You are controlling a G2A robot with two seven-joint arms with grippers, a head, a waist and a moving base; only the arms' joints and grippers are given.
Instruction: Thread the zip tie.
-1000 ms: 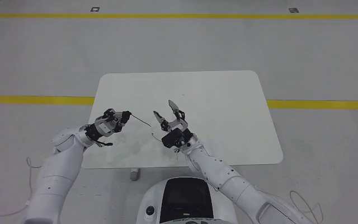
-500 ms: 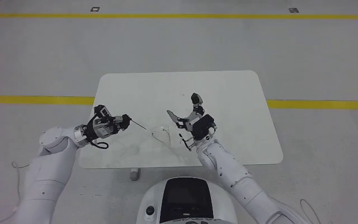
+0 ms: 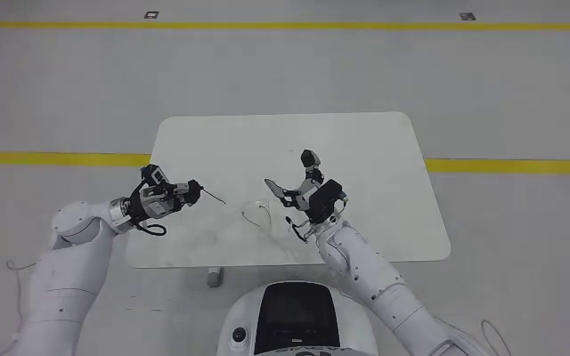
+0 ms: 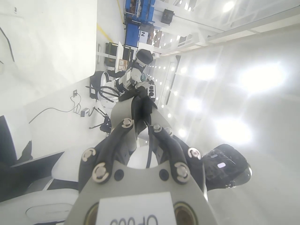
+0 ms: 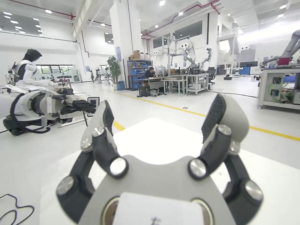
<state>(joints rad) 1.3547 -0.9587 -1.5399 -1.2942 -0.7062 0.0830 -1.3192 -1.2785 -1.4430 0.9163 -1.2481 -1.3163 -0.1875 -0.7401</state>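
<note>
Left hand: we see it (image 3: 196, 190) over the left edge of the worktop (image 3: 356, 142), clenched on one end of the zip tie. In its own wrist view the two fingers (image 4: 121, 108) come together at the tips with no gap between them.
Left hand, seen from the right wrist: it (image 5: 90, 108) sits off to one side, its dark fingers pressed together and pointing toward the right hand.
Zip tie: a thin black strip (image 3: 212, 197), held at one end by the left hand. The rest juts out straight over the worktop toward the middle. Its free tip touches nothing we can make out and is well apart from the right hand.
Right hand: released (image 3: 290, 173), over the middle of the worktop, with its fingers spread wide and nothing between them. In its own wrist view (image 5: 161, 104) the ribbed pads (image 5: 107, 115) face each other across open space above the white surface.
Between the hands: a thin looped strand (image 3: 256, 214) lies flat on the worktop. It is near the zip tie's free tip and near the right hand, touching neither. We cannot tell what it is made of.
Worktop: white, with rounded corners. Both hands are about midway between its near and far edges.
Floor: pale grey, crossed by a yellow line (image 3: 53, 158) that passes behind the worktop.
</note>
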